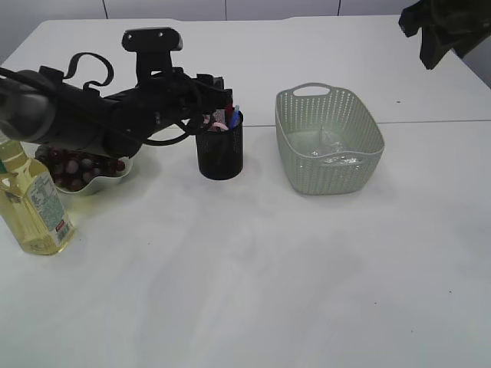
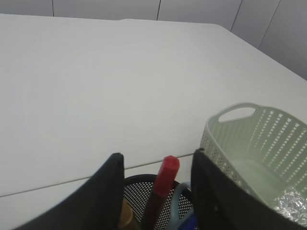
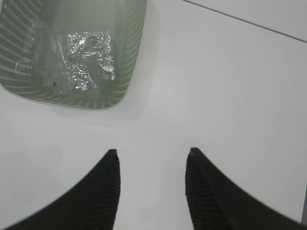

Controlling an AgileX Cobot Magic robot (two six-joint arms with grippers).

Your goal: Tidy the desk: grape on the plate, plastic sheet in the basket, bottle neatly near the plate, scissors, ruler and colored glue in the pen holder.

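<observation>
The black mesh pen holder (image 1: 220, 152) stands mid-table and holds a red-capped glue stick (image 2: 165, 176), a blue glue stick (image 2: 178, 201) and other items. My left gripper (image 1: 219, 103) is open, just above the holder's rim, its fingers either side of the glue stick (image 2: 156, 160). Dark grapes (image 1: 77, 167) lie on the white plate (image 1: 115, 179) at the left. The oil bottle (image 1: 31, 201) stands in front of the plate. The crinkled plastic sheet (image 3: 86, 57) lies in the green basket (image 1: 328, 138). My right gripper (image 3: 151, 155) is open and empty, raised at the far right (image 1: 437, 31).
The table's seam runs behind the holder and basket. The basket (image 2: 254, 143) stands close right of the pen holder. White tabletop stretches in front of the objects and right of the basket.
</observation>
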